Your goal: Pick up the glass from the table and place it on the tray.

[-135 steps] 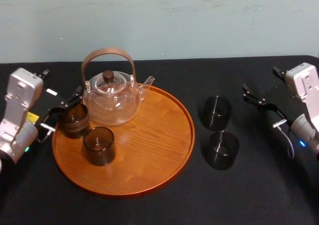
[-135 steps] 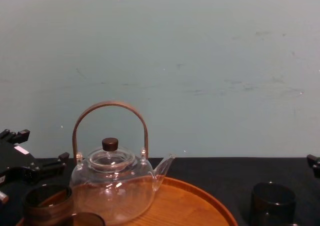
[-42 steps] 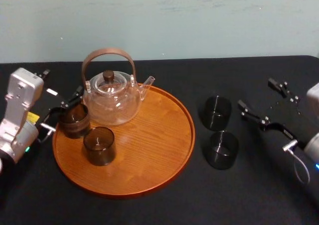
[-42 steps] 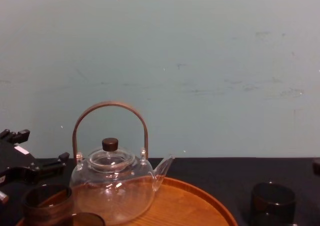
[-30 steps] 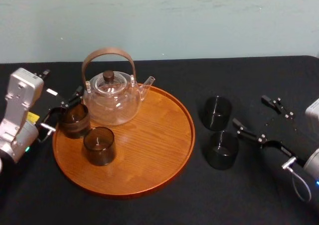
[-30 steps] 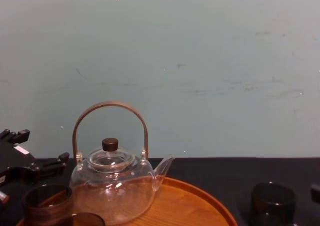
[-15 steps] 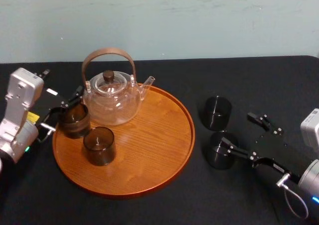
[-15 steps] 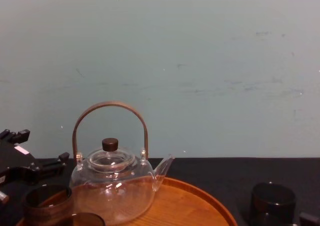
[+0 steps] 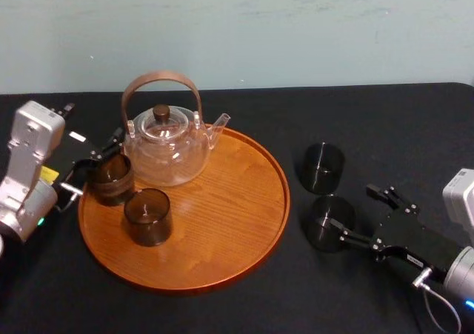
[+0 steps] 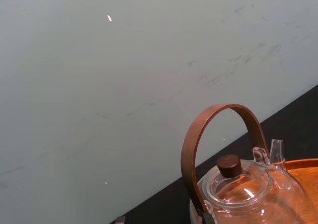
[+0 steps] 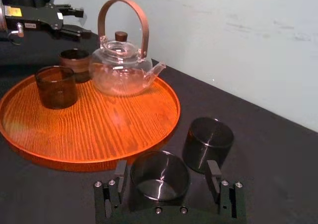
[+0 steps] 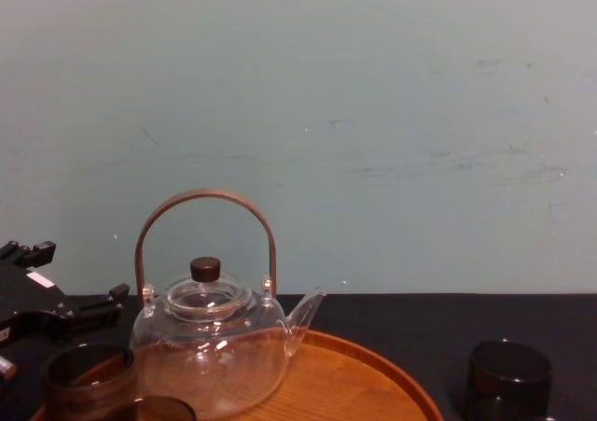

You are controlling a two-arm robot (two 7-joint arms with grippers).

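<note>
Head view gives the layout, so biggest first. The black table [image 9: 385, 119] carries a wide round wooden tray [image 9: 229, 223] on its left half, with a glass teapot [image 9: 164, 147] at the back of it. Two dark glasses stand on the table just right of the tray, one behind the other. The near glass [image 9: 324, 229] is the one being gone for; the far glass [image 9: 321, 167] stands close behind it.

The right pincer [image 9: 348, 208] is spread wide with a finger on either side of the near glass, and it grips nothing yet. The left pincer [image 9: 92, 165] is parked open by a brown glass [image 9: 111, 178] at the tray's left rim.

My read on handling: it's small and light, rigid, slick-walled and chippable. I'd take it across the straight wall about mid-height with a modest squeeze, keep it upright and clear the tray's rim.

Right wrist view is the useful one, as it shows a gap between each finger [image 11: 120, 170] and the glass wall. You can't judge that from the head view. Chest view adds the far glass in side profile.
</note>
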